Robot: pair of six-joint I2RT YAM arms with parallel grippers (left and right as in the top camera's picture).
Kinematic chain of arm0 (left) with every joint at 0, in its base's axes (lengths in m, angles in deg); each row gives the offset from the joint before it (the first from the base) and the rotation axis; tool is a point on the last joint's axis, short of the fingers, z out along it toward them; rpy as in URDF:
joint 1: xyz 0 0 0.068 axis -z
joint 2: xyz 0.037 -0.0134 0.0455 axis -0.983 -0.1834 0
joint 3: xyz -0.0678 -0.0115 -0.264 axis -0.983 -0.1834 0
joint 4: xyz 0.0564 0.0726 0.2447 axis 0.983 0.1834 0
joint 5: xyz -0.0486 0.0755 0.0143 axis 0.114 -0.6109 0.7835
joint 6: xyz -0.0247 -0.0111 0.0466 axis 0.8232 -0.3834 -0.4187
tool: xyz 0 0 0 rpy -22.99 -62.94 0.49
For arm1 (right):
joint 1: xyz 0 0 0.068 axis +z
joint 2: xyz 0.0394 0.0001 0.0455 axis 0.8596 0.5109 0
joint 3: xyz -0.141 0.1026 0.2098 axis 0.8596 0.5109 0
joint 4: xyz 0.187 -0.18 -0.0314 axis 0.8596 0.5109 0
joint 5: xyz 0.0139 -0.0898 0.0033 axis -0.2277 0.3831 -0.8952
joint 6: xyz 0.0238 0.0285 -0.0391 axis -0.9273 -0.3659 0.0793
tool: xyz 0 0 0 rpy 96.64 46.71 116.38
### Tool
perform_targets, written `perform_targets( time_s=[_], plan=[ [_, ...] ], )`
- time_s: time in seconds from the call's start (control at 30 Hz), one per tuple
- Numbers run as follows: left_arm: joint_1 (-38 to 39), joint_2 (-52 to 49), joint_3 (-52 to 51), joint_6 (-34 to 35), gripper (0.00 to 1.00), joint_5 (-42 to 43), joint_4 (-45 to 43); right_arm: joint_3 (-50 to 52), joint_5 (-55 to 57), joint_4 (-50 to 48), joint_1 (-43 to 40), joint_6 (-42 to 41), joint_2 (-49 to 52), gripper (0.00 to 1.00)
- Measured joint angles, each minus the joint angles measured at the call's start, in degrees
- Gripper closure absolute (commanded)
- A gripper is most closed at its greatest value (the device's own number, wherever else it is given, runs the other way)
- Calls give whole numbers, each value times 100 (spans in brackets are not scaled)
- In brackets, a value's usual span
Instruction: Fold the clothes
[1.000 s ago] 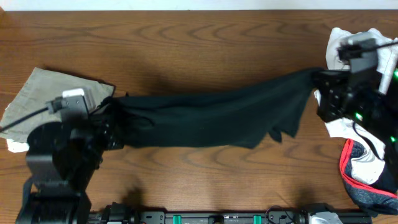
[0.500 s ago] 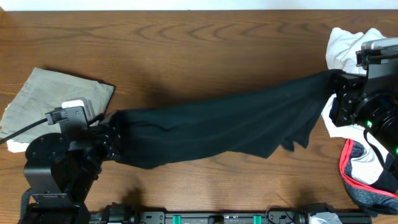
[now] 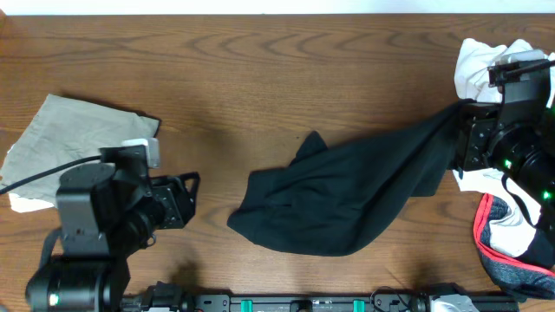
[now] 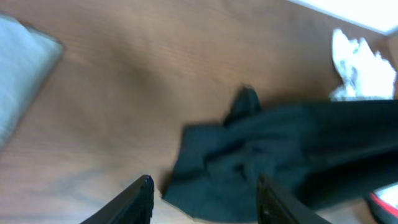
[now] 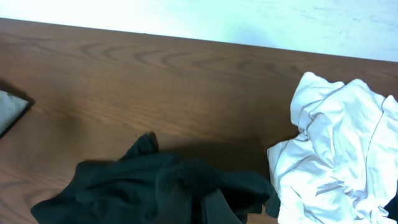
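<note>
Black shirt [image 3: 347, 195] bunched on the desk [image 3: 260, 69], held at one end; flattening is judged the step in hand.
Right gripper [image 3: 466, 139] is poised at the desk's right edge, jaws clamped on the shirt; left gripper [image 3: 191, 199] is held apart, jaws parted and empty. The loose end must be grasped next.

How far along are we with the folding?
Done: the khaki garment lies folded flat at left. In hand: the black shirt, bunched mid-table, one end pinched by the right hand; the left hand is open, empty. Left: folding that shirt, then the crumpled white garment and red/grey garment.
</note>
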Motion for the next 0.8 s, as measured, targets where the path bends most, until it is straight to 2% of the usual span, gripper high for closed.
perform_targets(
  time_s=[0.13,0.37,0.7,0.8],
  plan=[
    [9,-225,-348,-2,55,627,81,0,2,20,0,-9,92,99],
    [643,-306,-1193,116,55,1078,-289,0,2,57,0,-17,160,99],
    [2529,-638,-2004,964,55,879,-2197,0,2,66,0,-17,160,99],
    [3073,-1097,-2166,1320,64,678,-2717,0,2,70,0,-17,160,99]
  ],
)
